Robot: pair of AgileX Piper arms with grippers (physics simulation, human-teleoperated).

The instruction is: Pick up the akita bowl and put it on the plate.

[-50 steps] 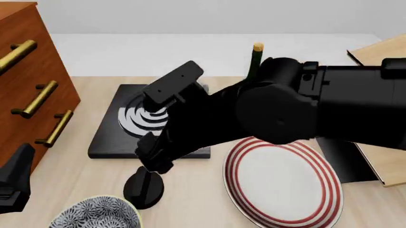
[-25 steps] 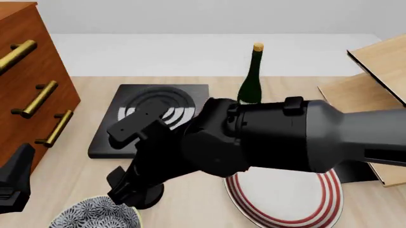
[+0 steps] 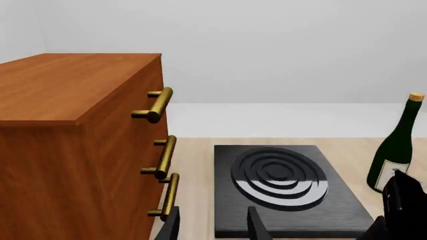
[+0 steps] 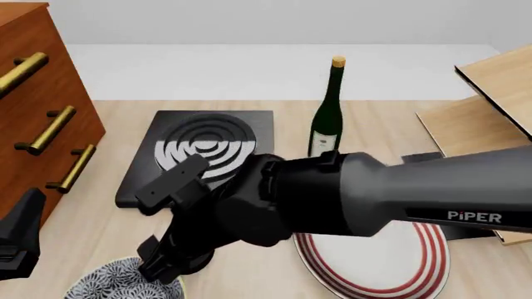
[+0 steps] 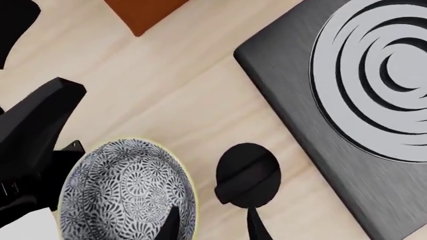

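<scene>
Table: pale wood [image 4: 99,230], stove [image 4: 199,149] at back.
Akita bowl [image 5: 127,190]: near edge, upright.
Plate [image 4: 374,261]: right of bowl, apart.
Right gripper [image 5: 210,225]: fingers spread over bowl's rim.
Left gripper [image 3: 213,225]: fingers parted, empty.

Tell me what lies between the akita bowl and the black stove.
In the right wrist view, a small round black knob sits on the bare wood between the akita bowl and the stove, touching neither.
</scene>
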